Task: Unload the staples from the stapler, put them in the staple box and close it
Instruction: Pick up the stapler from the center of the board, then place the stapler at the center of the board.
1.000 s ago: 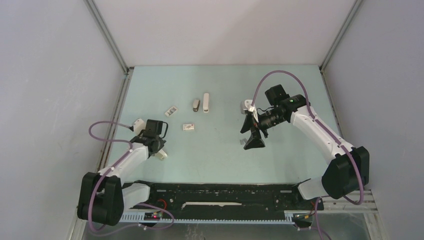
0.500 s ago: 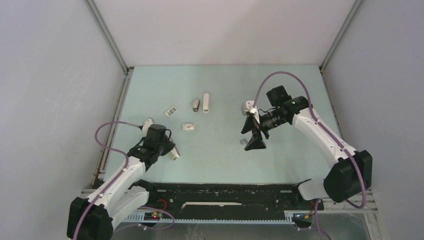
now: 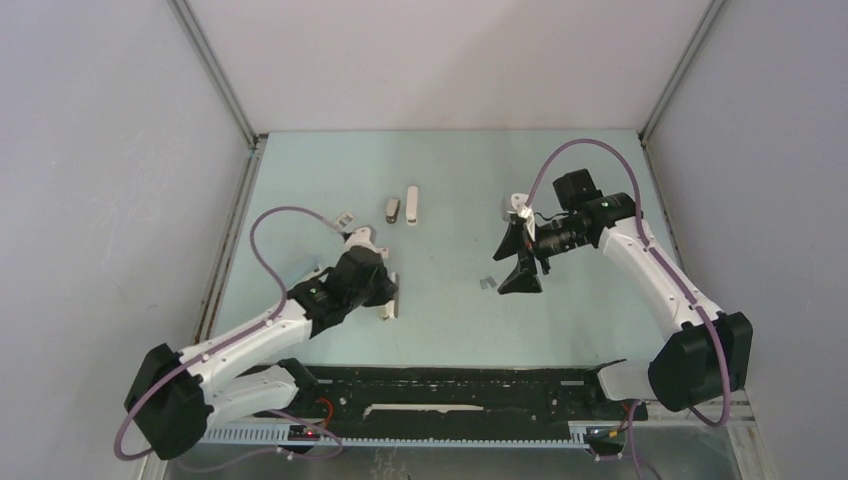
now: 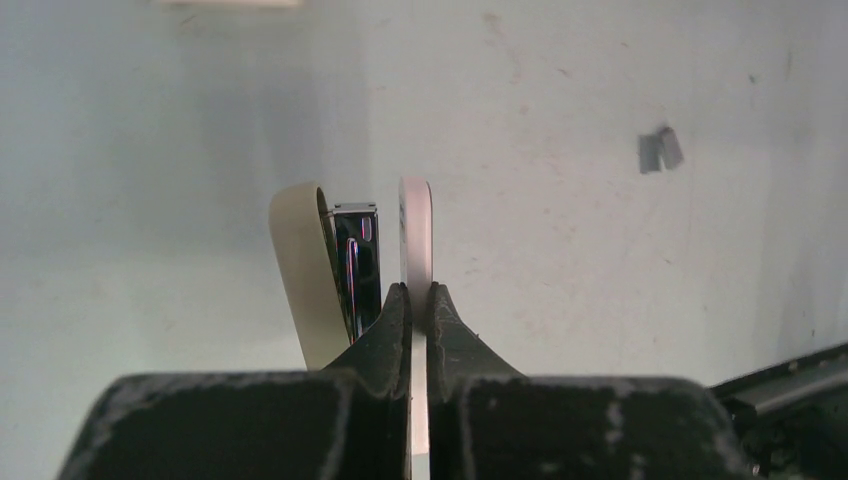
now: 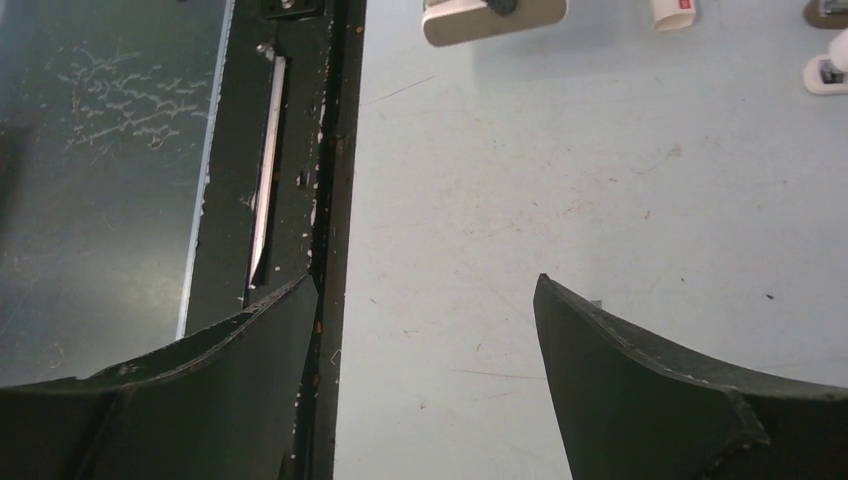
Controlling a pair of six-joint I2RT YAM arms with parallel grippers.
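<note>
The left gripper (image 4: 417,297) clamps the opened stapler (image 4: 340,262) by its white base, well above the table (image 3: 440,170). The right gripper (image 5: 425,290) hangs spread and empty. Loose staples (image 3: 488,284) lie between the arms, so setting the stapler down seems next.

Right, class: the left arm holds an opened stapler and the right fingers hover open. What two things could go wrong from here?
1. The left fingers pinch the stapler only by its thin white base, so it may twist or slip out.
2. The staples lie loose close to the open right fingers; a careless sweep could scatter them.
</note>
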